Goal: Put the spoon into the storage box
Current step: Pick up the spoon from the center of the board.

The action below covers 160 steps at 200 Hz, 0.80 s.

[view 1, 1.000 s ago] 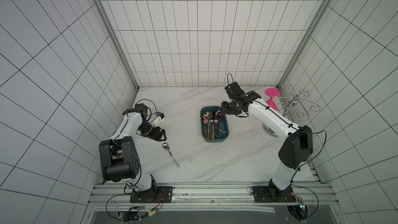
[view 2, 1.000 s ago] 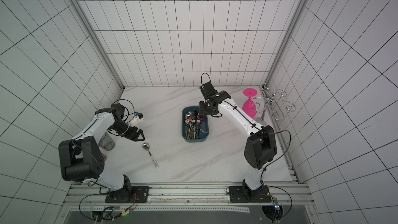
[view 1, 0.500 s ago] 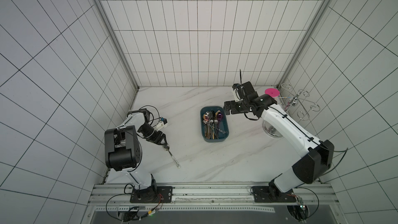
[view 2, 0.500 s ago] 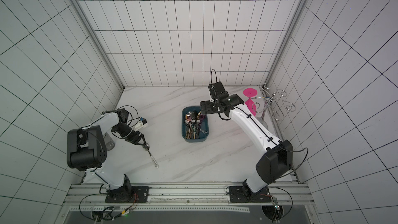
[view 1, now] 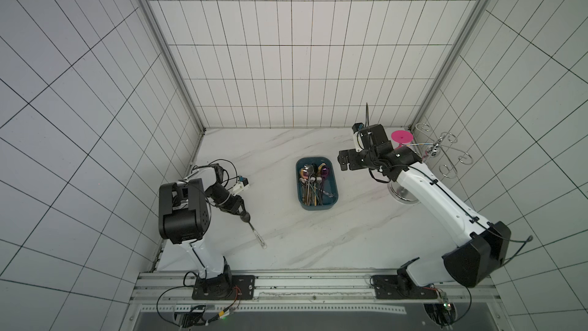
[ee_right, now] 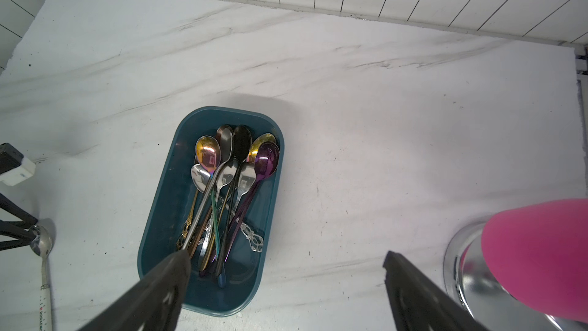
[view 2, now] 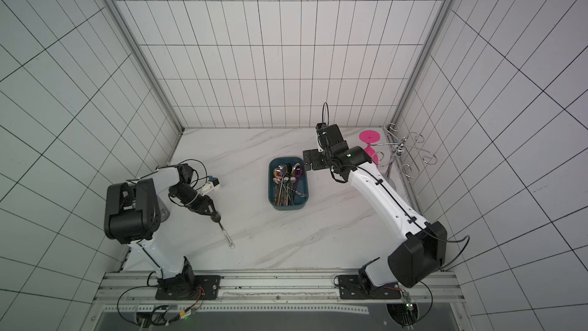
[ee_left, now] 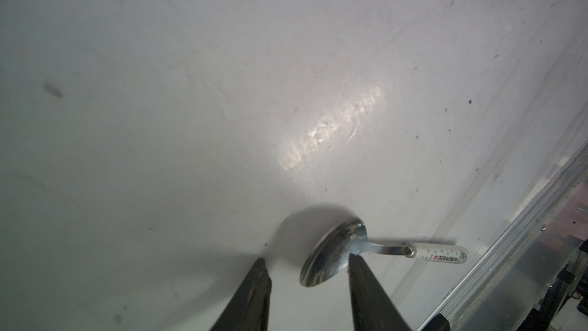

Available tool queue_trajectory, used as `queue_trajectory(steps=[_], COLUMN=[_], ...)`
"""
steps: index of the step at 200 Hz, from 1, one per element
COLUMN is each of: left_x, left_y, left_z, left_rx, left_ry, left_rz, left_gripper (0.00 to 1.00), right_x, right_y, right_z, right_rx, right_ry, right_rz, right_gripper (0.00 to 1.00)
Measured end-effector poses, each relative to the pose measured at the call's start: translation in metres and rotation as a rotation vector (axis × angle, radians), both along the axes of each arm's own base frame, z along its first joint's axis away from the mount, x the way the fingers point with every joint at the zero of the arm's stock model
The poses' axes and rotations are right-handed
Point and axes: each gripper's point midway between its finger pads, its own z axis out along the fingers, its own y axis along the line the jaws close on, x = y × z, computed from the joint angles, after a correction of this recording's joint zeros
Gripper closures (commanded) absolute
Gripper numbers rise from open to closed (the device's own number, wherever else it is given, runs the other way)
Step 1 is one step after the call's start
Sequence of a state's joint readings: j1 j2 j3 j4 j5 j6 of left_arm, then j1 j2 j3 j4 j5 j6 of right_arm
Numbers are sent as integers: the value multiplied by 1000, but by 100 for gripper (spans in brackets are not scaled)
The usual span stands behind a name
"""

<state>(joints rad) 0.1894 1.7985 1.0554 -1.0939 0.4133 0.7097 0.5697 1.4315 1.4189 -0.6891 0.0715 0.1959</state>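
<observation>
Spoon (ee_left: 331, 259) under my left gripper (ee_left: 307, 259), storage box (view 1: 316, 214) across bare table.
Tiled walls close the table (view 1: 286, 249) on three sides and a metal rail (view 1: 318, 281) runs along the front. I see open marble between the spoon and the box, which sits mid-table with many spoons lying in it. A pink goblet (view 1: 401, 136) and a wire rack (view 1: 445, 154) with a round metal base (view 1: 402, 194) crowd the far right side, well apart from the spoon. The spoon lies on the left part of the table, handle pointing toward the front rail. My left gripper's jaws stand partly apart and straddle the spoon's bowl: one fingertip (ee_left: 354, 261) touches the bowl near its neck, while the other is clear of it. My right gripper (view 1: 345, 163) hangs wide and empty just beside the box's far right corner.
</observation>
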Motion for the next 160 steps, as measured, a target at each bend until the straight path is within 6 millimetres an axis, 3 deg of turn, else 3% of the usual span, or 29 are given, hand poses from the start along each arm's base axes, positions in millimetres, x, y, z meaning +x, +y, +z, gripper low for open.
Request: queue_trajectory(steps=[50,94,135,160], left_x=[-4,-12,-15,-16], left_y=[-7,-18,-22,-26], left_z=[-2,-3,-4,0], left_rx=[-11,-35,-48,-66], left_ry=[10,27,40,39], left_rz=[-14,-44,-43,-33], left_gripper=[67,74,100,100], right_x=[-10,-15,-17,-17], right_y=[-9,-1,3,5], right_z=[21,26,26,24], right_rx=[56,87,107,111], right_ry=[-120,-138,-129,-119], right_rz=[19,75,90,98], right_gripper=[1,1,1,1])
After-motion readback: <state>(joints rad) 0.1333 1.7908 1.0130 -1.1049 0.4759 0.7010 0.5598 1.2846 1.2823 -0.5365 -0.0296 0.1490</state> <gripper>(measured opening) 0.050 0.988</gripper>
